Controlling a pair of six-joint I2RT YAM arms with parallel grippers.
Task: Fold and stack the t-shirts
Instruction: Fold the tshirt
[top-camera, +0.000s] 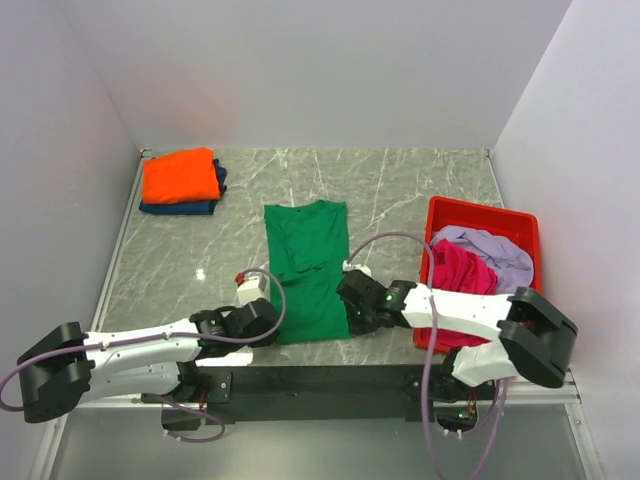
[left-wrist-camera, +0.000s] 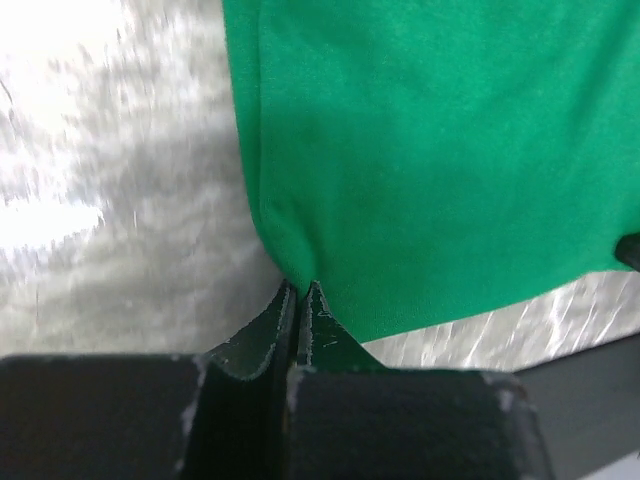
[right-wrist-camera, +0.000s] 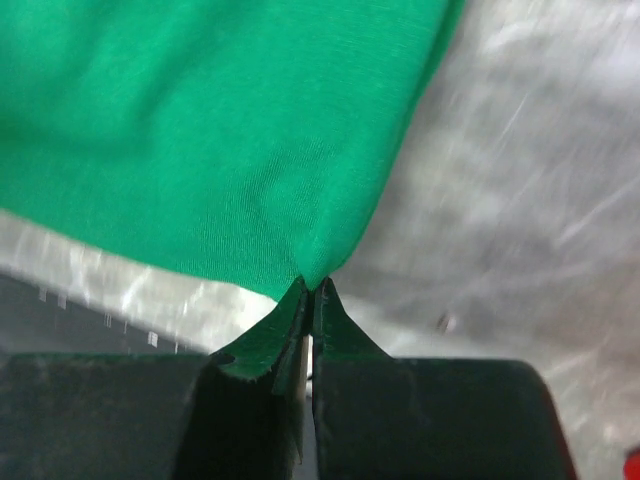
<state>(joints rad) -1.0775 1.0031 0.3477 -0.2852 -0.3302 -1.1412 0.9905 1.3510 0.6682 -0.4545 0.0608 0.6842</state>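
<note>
Your left hand (left-wrist-camera: 300, 292) had its fingers pressed together on the near left corner of the green shirt (top-camera: 305, 270), pinching the cloth right at the hem. Your right hand (right-wrist-camera: 312, 288) pinched the near right corner in the same way, with only a sliver of a gap showing between its tips. The green shirt lay on the middle of the marbled tabletop (top-camera: 400, 190) as a long, narrow strip. Its collar end pointed away from the arms, and its hem end sat close to the near edge. Both wrist views showed the cloth rising slightly into a small peak where the fingertips gripped it. In the far left corner, the orange shirt (top-camera: 180, 175) sat folded on top of the navy shirt (top-camera: 190, 207), whose edge showed along the near and right sides. At the right, the red bin (top-camera: 480, 212) held the magenta shirt (top-camera: 462, 270) and the lilac shirt (top-camera: 490, 250), both crumpled. The lilac one lay toward the far side, and your right arm crossed in front of the bin's near wall.
</note>
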